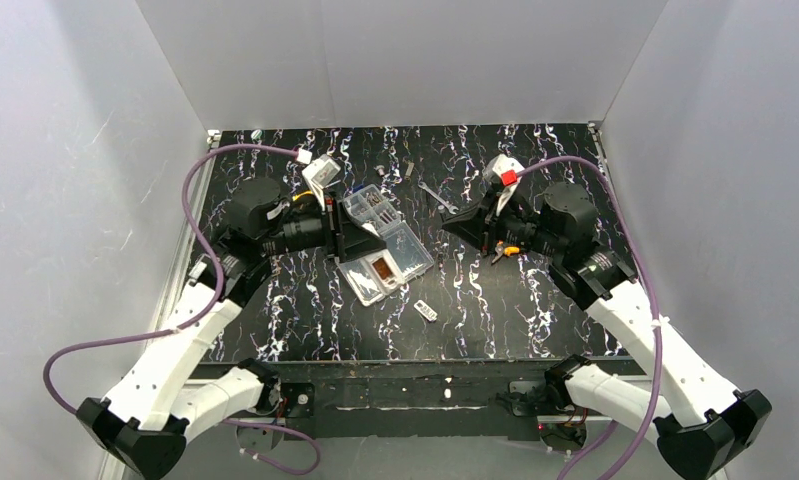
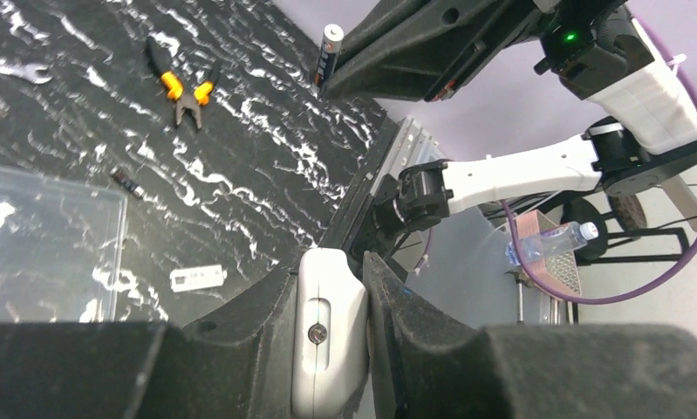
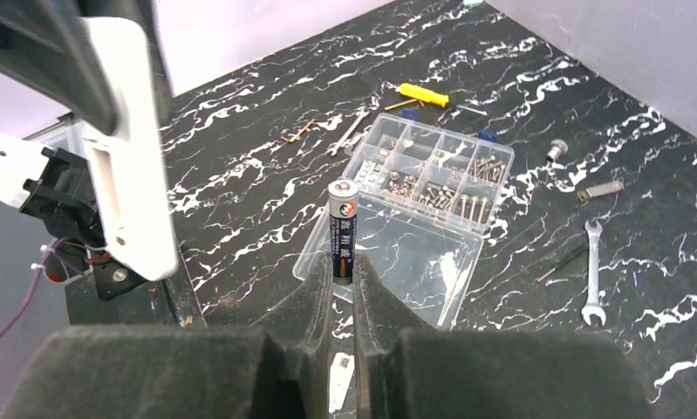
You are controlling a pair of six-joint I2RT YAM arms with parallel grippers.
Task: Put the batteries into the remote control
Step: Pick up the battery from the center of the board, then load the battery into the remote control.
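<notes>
The left gripper is clamping the remote control by its long sides, jaws closed tight on the white shell. It is holding the remote up off the table, over the clear compartment box, with a good length sticking out past the fingertips. The right gripper is pinching a battery upright by its lower end, jaws together on it, and most of the cell is standing free above the pads. The two grippers are facing each other across the middle of the table, well apart. The main risk is sitting in that short grip on the battery. With so little of it between the pads, any sideways push against the compartment edge is likely to be tipping it out of line or popping it loose (and it would probably be dropping among the screws in the open box). The remote is being held at one end only, so pressing a battery into the free end may be levering it round between the left fingers. Polarity is another worry: I cannot tell which way the compartment is facing, or whether it is turned toward the right arm at all. A small white piece is lying on the table near the box, possibly the cover, though it is too small to be sure.
</notes>
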